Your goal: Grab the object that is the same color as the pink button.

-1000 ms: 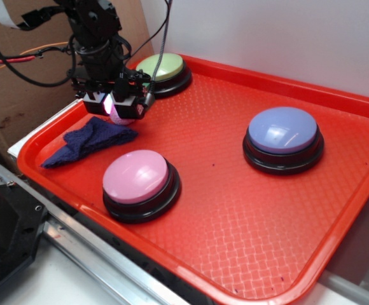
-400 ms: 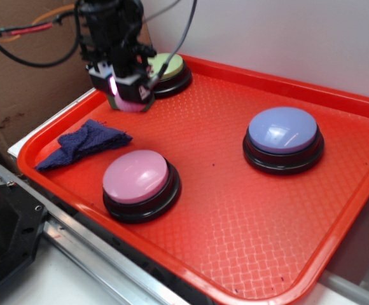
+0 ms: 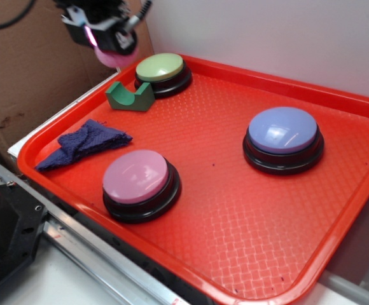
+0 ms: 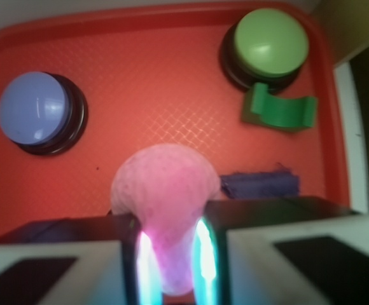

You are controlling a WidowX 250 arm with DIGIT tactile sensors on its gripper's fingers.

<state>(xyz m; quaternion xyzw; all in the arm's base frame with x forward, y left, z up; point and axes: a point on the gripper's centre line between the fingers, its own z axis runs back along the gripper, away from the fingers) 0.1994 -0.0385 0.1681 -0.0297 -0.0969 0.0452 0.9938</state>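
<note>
No readable writing shows. The gripper (image 3: 111,44) pinches the pink, squashed ball (image 4: 163,190) above the tray (image 3: 248,267), far from the pink button (image 3: 136,176).

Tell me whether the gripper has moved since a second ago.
Yes. The gripper, shut on the pink ball, rose up and back, away from the blue cloth, exposing the green block.

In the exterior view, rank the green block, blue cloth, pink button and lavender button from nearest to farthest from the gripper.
From the gripper:
1. Green block, just below it, beside the green button.
2. Blue cloth, at the tray's left edge.
3. Pink button, front of the tray.
4. Lavender button, far right.
</note>
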